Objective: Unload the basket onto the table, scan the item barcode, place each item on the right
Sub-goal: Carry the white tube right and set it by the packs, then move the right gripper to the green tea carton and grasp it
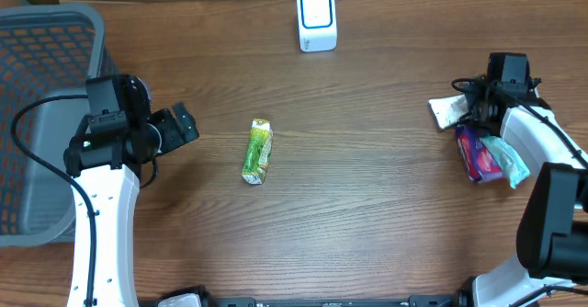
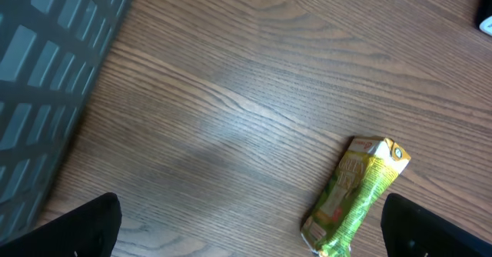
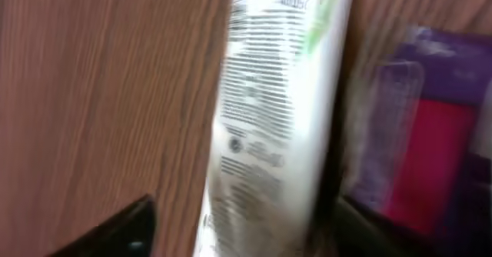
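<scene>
White packet filled the right wrist view, print side up, lying on the table at the edge of the supply pile, just beside a purple pack. Print too blurred to find a barcode. Right tool straddled it. Fingers stood wide apart, with bare wood showing between the left finger and the packet, so nothing was gripped. I judged this the item being lined up for a pick: the tool sat over the packet's long axis, fingers either side of its narrow width.

Overhead: the scanner stood upright at the far edge, face toward the arms, reachable by either one. It was well apart from the white packet.

Green packet lay flat mid-table, between the arms, near the left tool. That tool was fully open and empty, hovering above the wood, with the packet's lower end close to its right finger. Likely placed there for the left arm to take.

Basket sat at the far left, probably for scanned goods.
</scene>
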Available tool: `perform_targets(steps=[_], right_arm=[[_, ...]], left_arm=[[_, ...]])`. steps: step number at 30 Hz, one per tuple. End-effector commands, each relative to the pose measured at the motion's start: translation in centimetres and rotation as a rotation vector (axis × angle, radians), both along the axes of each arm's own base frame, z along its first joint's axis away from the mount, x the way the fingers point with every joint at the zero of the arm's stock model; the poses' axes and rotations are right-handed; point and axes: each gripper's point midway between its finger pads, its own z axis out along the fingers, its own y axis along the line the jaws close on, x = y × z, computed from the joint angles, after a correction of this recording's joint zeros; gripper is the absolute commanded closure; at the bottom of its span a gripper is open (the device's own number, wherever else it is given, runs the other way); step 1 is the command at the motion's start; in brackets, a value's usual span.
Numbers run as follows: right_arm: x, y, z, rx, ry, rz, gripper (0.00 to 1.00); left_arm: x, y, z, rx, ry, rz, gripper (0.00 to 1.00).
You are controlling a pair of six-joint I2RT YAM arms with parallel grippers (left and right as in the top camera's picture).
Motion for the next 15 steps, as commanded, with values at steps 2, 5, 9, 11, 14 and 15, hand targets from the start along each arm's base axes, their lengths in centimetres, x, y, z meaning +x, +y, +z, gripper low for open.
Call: perform_targets(steps=[2,5,9,11,14,15], right_arm=[[1.2,2.0,6.6,-0.062,-0.147,0.239,0.00],[1.7,5.3,12.4,-0.100,-0.292,0.441,0.00],[0.6,11.0,18.1,-0.051,-0.452,0.620,0.00],[-0.5,14.5,19.3,0.020,-0.491,0.728,0.00],[-1.2,18.4,18.9,0.089,-0.491,0.828,0.00],[-1.5,20.3,18.2,0.113,-0.477,0.876,0.00]], left_arm=[[-0.1,0.0,0.2,0.009,-0.009,-0.017,0.00],[0.0,0.0,0.2,0.009,-0.009,-0.017,0.00],[-0.1,0.0,0.2,0.009,-0.009,-0.017,0.01],[-0.1,0.0,0.2,0.009,-0.009,-0.017,0.01],[-0.1,0.0,0.2,0.009,-0.009,-0.017,0.00],[-0.1,0.0,0.2,0.009,-0.009,-0.017,0.00]])
